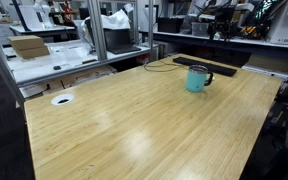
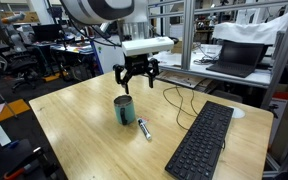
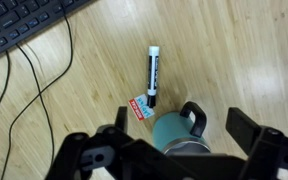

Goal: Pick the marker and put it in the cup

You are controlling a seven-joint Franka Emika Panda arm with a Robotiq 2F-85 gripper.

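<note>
The teal cup (image 2: 124, 110) with a dark handle stands upright on the wooden table; it also shows in an exterior view (image 1: 197, 79) and in the wrist view (image 3: 174, 135). The marker (image 3: 153, 75), black and white, lies flat on the table just beside the cup, and it shows in an exterior view (image 2: 143, 128). My gripper (image 2: 136, 78) hangs open and empty above the cup. In the wrist view its fingers (image 3: 182, 125) stand either side of the cup, holding nothing.
A black keyboard (image 2: 199, 140) lies next to the marker, with black cables (image 3: 24, 80) running across the table. A small red and white tag (image 3: 140, 108) lies at the marker's tip. A laptop (image 2: 234, 55) sits on the bench behind. The table (image 1: 134, 130) has a grommet hole (image 1: 62, 99).
</note>
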